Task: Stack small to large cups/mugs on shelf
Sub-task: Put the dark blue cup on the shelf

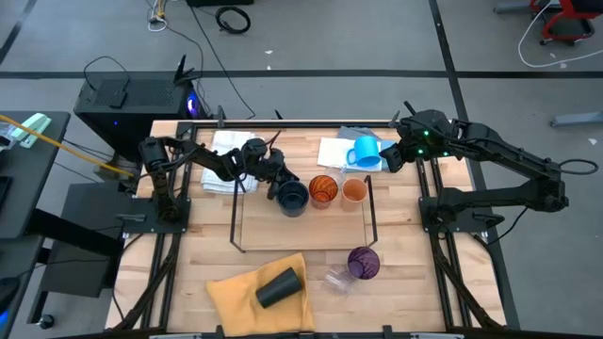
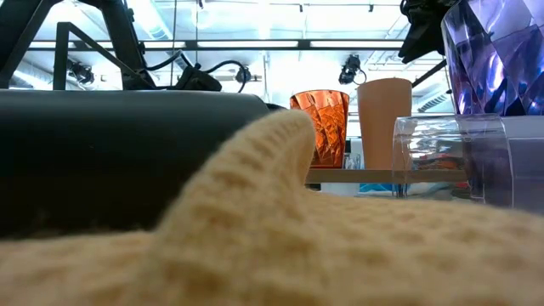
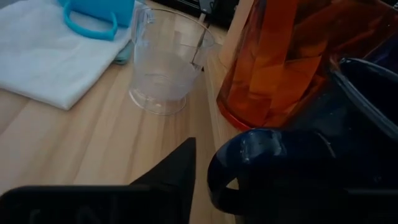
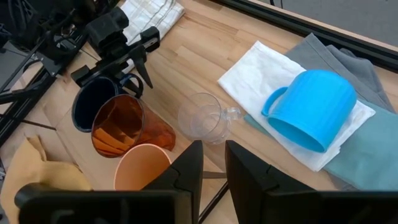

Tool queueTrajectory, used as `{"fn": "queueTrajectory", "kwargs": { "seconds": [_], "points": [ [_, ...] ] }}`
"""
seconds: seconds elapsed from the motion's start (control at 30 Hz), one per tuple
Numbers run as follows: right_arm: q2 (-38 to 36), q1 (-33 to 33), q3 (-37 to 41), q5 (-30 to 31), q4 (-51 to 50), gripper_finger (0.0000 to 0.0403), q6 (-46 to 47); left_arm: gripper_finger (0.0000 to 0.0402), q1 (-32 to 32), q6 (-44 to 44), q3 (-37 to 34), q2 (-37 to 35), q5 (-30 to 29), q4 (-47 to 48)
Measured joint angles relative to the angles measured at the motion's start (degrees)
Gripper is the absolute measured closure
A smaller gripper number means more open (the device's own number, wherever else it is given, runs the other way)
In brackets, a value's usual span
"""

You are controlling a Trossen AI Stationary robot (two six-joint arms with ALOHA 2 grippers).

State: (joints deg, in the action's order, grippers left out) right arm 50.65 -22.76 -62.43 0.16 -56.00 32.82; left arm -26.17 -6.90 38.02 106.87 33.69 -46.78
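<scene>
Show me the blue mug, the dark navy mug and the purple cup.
blue mug (image 4: pixel 317 109), right wrist view, ribbed side wall.
dark navy mug (image 1: pixel 292 197), high view, inside its mouth.
purple cup (image 1: pixel 364 263), high view, its open top.

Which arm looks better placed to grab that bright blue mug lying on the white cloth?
The right arm, probably. Its right gripper hovers just beside the bright blue handled mug, while the left gripper is busy at the dark navy mug on the shelf.
</scene>
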Motion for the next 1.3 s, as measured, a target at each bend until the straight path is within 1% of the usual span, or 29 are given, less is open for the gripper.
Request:
{"fn": "queueTrajectory", "kwargs": {
  "seconds": [0.2,0.33,0.47,0.6,0.8,0.97,1.17,1.3],
  "points": [
    [0.00,0.01,0.00,0.00,-0.01,0.0328,-0.31,0.0249,-0.03,-1.45,0.00,0.00,0.01,0.06],
    [0.00,0.01,0.00,0.00,-0.01,0.0328,-0.42,0.0238,-0.65,-1.47,0.00,0.00,0.82,1.66],
    [0.00,-0.01,0.00,0.00,-0.01,0.0328,-0.48,0.0238,-2.16,-1.47,0.00,0.00,2.91,3.43],
    [0.00,-0.01,0.00,0.00,-0.01,0.0328,-0.61,0.0246,-3.91,-1.51,0.00,-0.07,4.53,3.44],
    [0.00,-0.01,0.00,0.00,-0.03,0.0328,-0.61,0.0259,-5.95,-1.89,0.00,-0.37,8.58,3.56],
    [-0.02,-0.01,0.00,0.00,-0.03,0.0328,-0.96,0.0264,-5.06,-2.99,0.00,-0.37,11.35,3.99],
    [-0.02,-0.01,0.00,0.00,-0.03,0.0328,-1.07,0.0255,-2.73,-3.16,0.00,-0.37,11.77,4.39],
    [-0.02,-0.01,0.00,0.00,-0.02,0.0328,-1.07,0.0248,-2.66,-3.18,0.00,-0.37,11.74,4.39]
  ]
}}
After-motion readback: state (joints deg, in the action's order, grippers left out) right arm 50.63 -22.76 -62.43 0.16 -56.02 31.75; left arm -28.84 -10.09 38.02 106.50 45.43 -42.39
